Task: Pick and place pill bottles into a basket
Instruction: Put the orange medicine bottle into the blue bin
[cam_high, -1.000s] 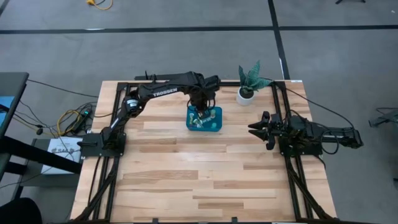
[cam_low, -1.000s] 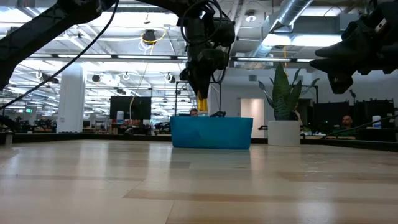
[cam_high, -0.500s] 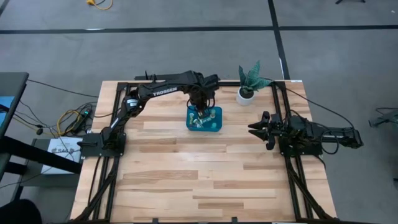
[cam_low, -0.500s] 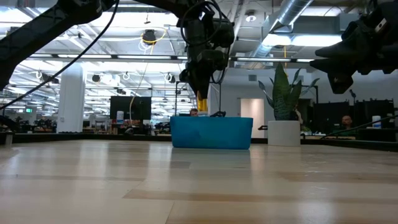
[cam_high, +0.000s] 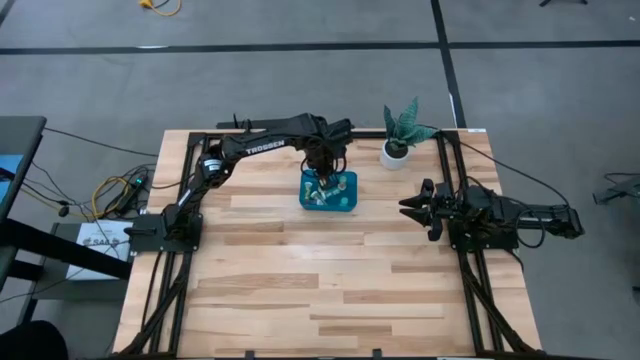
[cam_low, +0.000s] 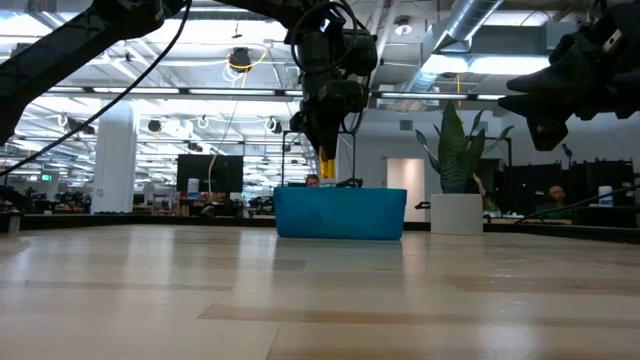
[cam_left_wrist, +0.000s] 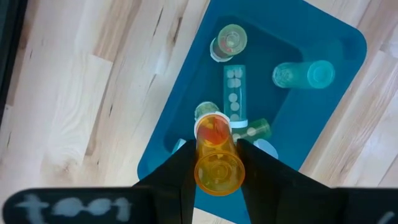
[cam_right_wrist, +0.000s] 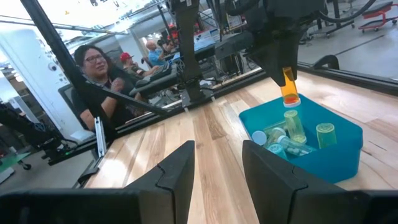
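Observation:
The teal basket (cam_high: 349, 203) stands at the far middle of the table; it also shows in the low view (cam_low: 340, 215) and the right wrist view (cam_right_wrist: 336, 155). Several small bottles, green, clear and blue, lie or stand inside it (cam_left_wrist: 235, 93). My left gripper (cam_high: 324, 176) hangs over the basket, shut on an orange pill bottle (cam_low: 326, 165). My right gripper (cam_high: 408, 208) is open and empty, above the table's right side, level, pointing at the basket. My left gripper pinches the orange bottle's round sides (cam_left_wrist: 217, 169) between its two fingers, near the bottle's upper end. The fingers come from above and point down. The bottle hangs upright below them, its white-capped end (cam_left_wrist: 208, 127) down, clear above the bottles in the basket.
A white pot with a green plant (cam_high: 398, 150) stands just right of the basket at the far edge. Black frame rails (cam_high: 455, 170) run along the table's sides. A person (cam_right_wrist: 99, 81) sits beyond the table. Bare wood lies toward the near edge.

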